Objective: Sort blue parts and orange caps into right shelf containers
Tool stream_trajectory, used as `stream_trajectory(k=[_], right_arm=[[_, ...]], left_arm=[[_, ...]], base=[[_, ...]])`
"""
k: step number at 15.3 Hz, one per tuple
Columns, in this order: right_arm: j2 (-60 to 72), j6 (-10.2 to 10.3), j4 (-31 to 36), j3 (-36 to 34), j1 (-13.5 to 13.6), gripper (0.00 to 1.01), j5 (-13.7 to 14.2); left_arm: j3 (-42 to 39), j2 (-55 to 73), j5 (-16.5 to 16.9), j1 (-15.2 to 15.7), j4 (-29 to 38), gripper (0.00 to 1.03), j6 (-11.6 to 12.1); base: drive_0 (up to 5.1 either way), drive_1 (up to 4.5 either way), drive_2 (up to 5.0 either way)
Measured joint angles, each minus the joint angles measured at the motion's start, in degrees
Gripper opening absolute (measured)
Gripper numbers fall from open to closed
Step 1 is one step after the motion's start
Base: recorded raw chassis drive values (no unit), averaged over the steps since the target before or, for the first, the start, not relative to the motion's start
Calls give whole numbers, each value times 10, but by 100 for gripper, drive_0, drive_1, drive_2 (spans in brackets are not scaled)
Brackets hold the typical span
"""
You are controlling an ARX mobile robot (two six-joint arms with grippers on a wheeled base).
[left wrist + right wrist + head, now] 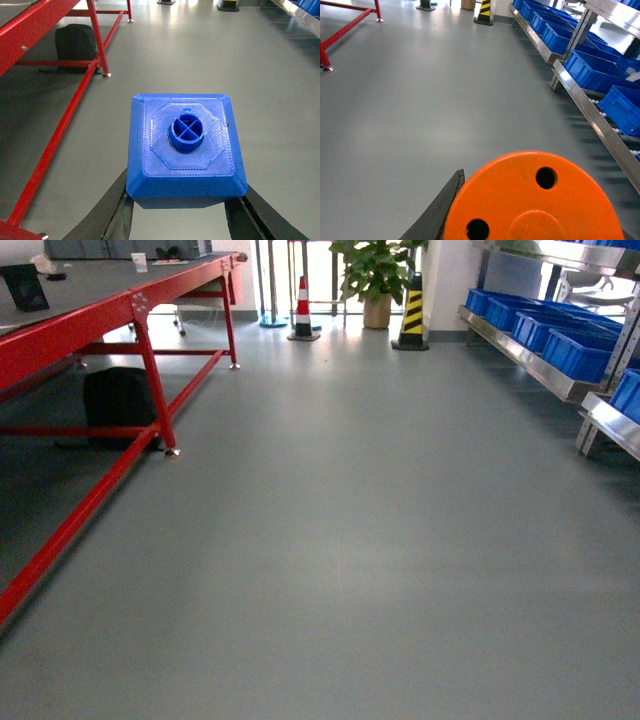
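In the left wrist view a blue part (185, 145), a box-shaped block with a round stud on top, sits between two black fingers (122, 210); my left gripper (182, 200) is shut on it above the grey floor. My right gripper (540, 220) is shut on an orange cap (520, 190), whose flat holed top faces the camera; only one finger (440, 210) shows. The right shelf (590, 120) runs along the right with blue containers (592, 70) on it. In the head view the right shelf (520, 358) and containers (575, 352) stand at the far right; no gripper shows there.
A red-framed table (140, 310) lines the left, with a black bag (118, 405) under it. At the back stand a traffic cone (303, 310), a potted plant (375, 280) and a yellow-black bollard (413, 312). Grey floor (340, 540) stretches between table and shelf.
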Motion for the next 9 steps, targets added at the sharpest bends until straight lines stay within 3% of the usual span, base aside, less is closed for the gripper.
stream_trajectory(k=[9], right_arm=[[-2,0,1,0,0,43,0]], left_arm=[[0,0,0,0,0,44,0]], base=[[5,428,-418]])
